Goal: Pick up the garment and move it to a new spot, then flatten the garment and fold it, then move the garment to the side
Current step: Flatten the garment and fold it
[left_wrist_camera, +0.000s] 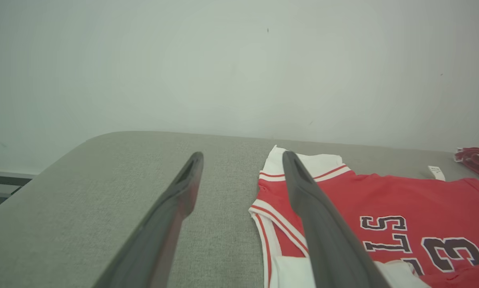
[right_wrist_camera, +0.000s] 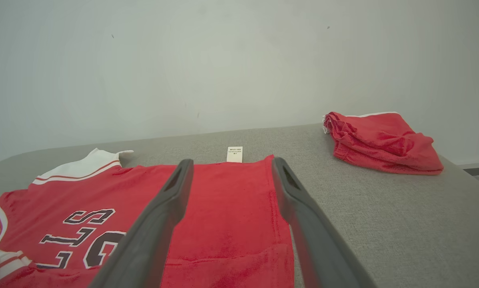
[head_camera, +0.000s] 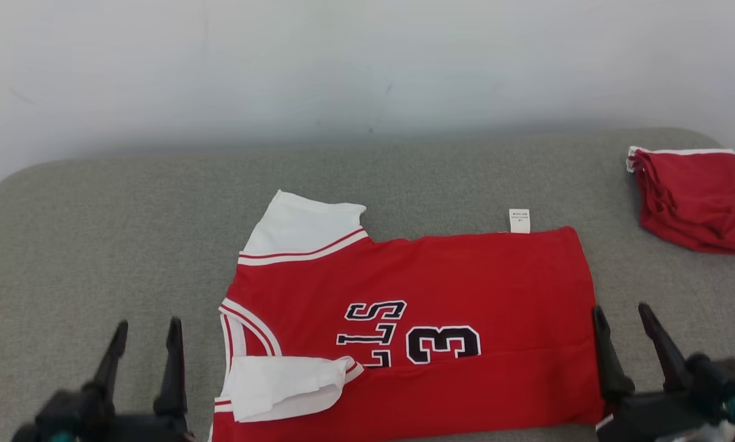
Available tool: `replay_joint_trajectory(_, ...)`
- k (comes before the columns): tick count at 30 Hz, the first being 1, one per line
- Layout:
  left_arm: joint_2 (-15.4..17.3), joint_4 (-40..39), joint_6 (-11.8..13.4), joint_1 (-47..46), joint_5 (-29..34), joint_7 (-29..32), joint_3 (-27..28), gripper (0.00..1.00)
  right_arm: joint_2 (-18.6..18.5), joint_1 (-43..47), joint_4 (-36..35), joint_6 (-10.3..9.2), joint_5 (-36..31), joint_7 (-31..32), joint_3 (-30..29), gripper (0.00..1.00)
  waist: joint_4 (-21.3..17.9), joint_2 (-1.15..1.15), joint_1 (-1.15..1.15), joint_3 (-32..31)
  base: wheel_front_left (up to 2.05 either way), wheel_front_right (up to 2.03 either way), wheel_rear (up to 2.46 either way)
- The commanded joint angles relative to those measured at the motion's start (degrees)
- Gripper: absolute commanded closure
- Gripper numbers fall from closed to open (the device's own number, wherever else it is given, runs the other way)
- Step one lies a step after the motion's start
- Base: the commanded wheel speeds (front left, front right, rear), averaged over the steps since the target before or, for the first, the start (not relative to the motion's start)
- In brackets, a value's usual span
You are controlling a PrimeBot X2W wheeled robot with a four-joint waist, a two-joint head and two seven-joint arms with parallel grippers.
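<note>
The garment (head_camera: 429, 288) is a red jersey with white sleeves and dark lettering, lying sideways and flat on the grey table (head_camera: 97, 233), collar to the left. Its near sleeve is folded in over the body. A white care tag sticks out at its far edge. My left gripper (head_camera: 146, 334) stands open just left of the collar, with nothing between its fingers. At the jersey's right hem, my right gripper (head_camera: 622, 319) is open too, its left finger over the cloth edge. The left wrist view shows the jersey (left_wrist_camera: 383, 208) right of the gripper (left_wrist_camera: 242, 158). In the right wrist view the gripper (right_wrist_camera: 231, 166) straddles the hem (right_wrist_camera: 231, 208).
A second red garment (head_camera: 696, 199) lies bunched at the table's far right corner, also seen as a red pile (right_wrist_camera: 383, 142) in the right wrist view. A pale wall (head_camera: 367, 61) rises behind the table. Bare grey surface stretches left of the jersey.
</note>
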Motion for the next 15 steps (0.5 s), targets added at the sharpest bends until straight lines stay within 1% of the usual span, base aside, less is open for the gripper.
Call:
replay_joint_trajectory(1, 1.4, 0.6, -0.8, -3.6, -0.1, 1.7, -0.2, 0.00, -0.8, -2.8, 1.2, -0.16, 0.0, 1.4, -0.2, 0.00, -1.0, 0.00, -0.01, 2.0, 0.00, 0.00, 0.00)
replay_joint_trajectory(8, 5.1, 5.0, -4.2, -19.2, -2.1, 9.9, -2.1, 0.00, -1.8, -16.6, 7.3, -0.16, 0.5, 6.1, 1.0, 0.00, -3.2, 0.00, -0.01, 9.0, 0.00, 0.00, 0.00)
replay_joint_trajectory(15, 8.2, 13.1, -5.9, -33.6, -4.8, 16.3, -4.4, 0.00, -3.0, -31.0, 17.0, -0.16, 1.1, 9.7, 3.5, 0.00, -6.1, 0.00, -0.01, 15.3, 0.00, 0.00, 0.00)
